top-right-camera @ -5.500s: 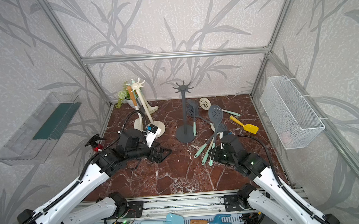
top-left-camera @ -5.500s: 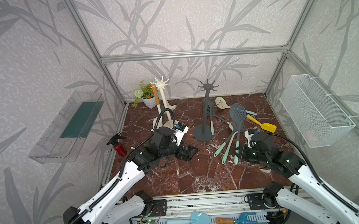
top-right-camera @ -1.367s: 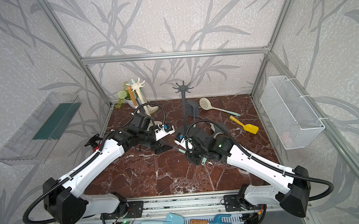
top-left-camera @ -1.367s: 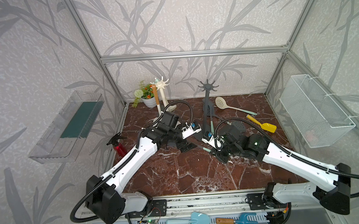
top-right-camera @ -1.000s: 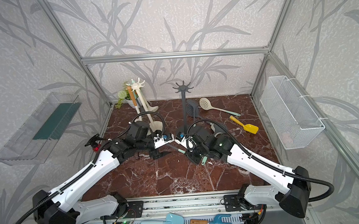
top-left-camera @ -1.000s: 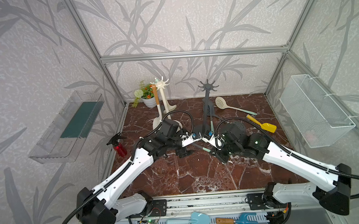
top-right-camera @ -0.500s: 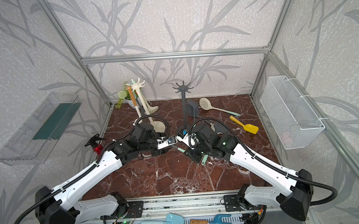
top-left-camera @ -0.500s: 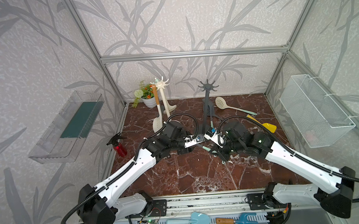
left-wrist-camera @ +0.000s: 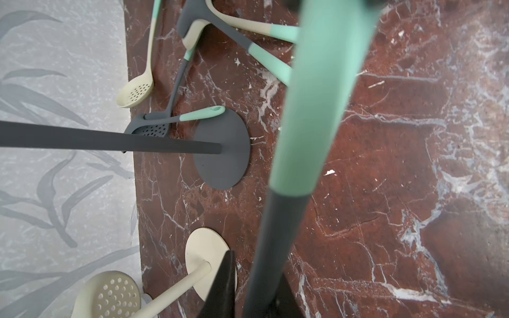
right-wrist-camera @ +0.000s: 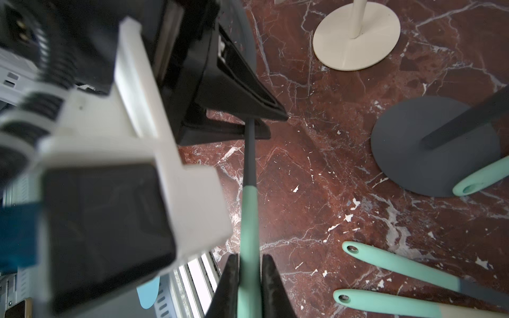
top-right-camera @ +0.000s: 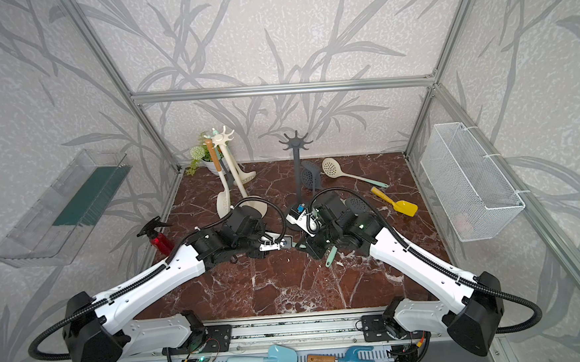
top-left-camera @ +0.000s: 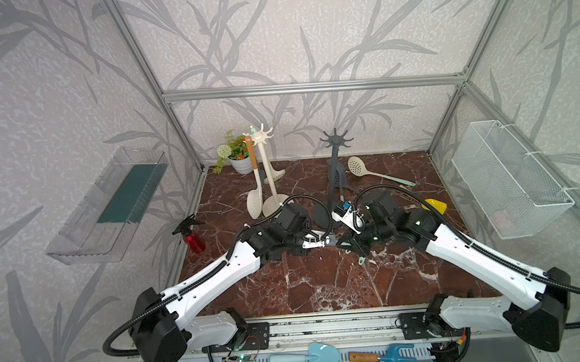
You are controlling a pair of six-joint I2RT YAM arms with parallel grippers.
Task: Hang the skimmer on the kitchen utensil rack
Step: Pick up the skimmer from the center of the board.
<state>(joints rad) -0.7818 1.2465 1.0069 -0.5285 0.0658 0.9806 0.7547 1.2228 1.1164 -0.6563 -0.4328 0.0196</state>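
The table (left-wrist-camera: 399, 137) is glossy veined marble — the rack (left-wrist-camera: 225, 170) matt grey, the skimmer (left-wrist-camera: 311, 110) smooth matt plastic.

I count two racks: grey rack (top-left-camera: 334, 158), cream rack (top-left-camera: 268, 169). One spray bottle (top-left-camera: 192, 234), one potted plant (top-left-camera: 235, 156), one wire basket (top-left-camera: 509, 182).

Marble tabletop (top-left-camera: 322, 283) bears grey rack (top-left-camera: 332, 179) (upright), cream rack (top-left-camera: 270, 179), yellow scoop (top-left-camera: 435, 204)

The left hand (left-wrist-camera: 254, 287) is closing on the skimmer's dark grey shaft; the mint handle fills the foreground. Beyond, the grey utensil rack (left-wrist-camera: 221, 148) stands near the desk (left-wrist-camera: 385, 165) edge along the wall (left-wrist-camera: 68, 82).
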